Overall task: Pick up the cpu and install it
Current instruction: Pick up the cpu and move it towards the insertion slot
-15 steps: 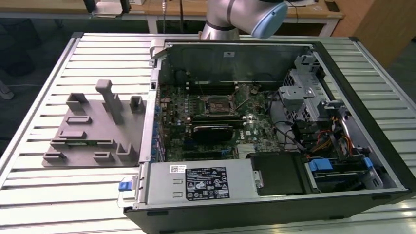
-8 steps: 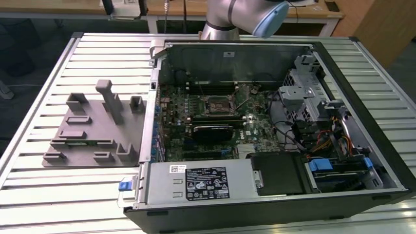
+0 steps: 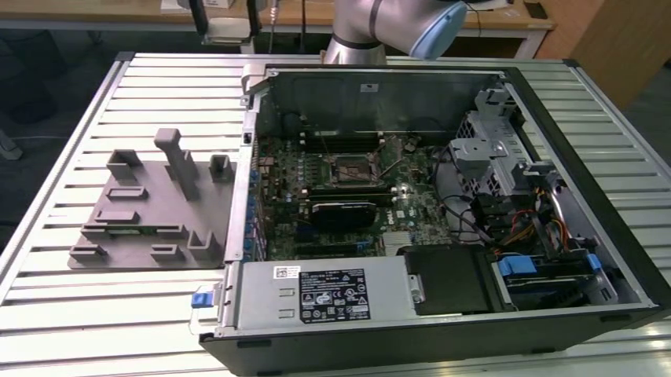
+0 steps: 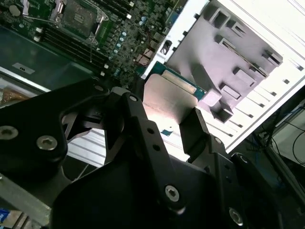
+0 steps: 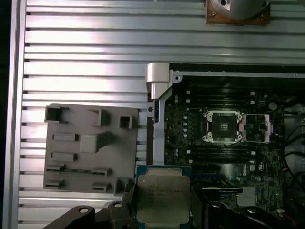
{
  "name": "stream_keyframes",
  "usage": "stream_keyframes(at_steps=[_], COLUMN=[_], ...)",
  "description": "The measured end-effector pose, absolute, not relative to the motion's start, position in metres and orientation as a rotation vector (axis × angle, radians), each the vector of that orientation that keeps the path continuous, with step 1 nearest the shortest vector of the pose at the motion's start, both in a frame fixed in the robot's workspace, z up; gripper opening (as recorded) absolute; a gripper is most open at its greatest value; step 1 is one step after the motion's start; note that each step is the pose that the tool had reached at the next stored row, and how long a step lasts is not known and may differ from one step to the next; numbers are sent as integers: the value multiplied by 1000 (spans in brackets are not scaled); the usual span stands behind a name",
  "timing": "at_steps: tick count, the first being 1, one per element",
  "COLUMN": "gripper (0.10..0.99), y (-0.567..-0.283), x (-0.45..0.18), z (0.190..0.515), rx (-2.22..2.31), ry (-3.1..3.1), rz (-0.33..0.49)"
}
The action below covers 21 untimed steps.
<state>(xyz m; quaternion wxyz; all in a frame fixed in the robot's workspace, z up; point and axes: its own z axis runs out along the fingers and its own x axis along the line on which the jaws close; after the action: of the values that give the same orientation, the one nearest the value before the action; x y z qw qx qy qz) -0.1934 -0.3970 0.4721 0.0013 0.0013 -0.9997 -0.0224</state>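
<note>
Holding: small flat square silver-topped cpu (image 5: 163, 198), clamped by its edges in the black metal claw (image 5: 162, 212). Open silver-framed motherboard socket (image 5: 223, 126) lies well beyond the claw tips. Advised: keep chip level, match corner orientation.

In the exterior view the arm (image 3: 379, 30) stands at the far edge, showing a silver link and a pale blue joint cap (image 3: 438, 31). In both wrist views the black gripper (image 5: 163, 202) (image 4: 167, 112) clamps the cpu (image 5: 162, 196) flat, with its fingers (image 5: 128, 193) on opposite edges.
</note>
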Motion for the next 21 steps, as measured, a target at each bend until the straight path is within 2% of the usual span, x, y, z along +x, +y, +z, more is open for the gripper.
stream_keyframes(at_steps=[21], gripper=[541], y=[-397], x=[-140], z=[449], rx=[4], ry=[-3133], rz=[-70])
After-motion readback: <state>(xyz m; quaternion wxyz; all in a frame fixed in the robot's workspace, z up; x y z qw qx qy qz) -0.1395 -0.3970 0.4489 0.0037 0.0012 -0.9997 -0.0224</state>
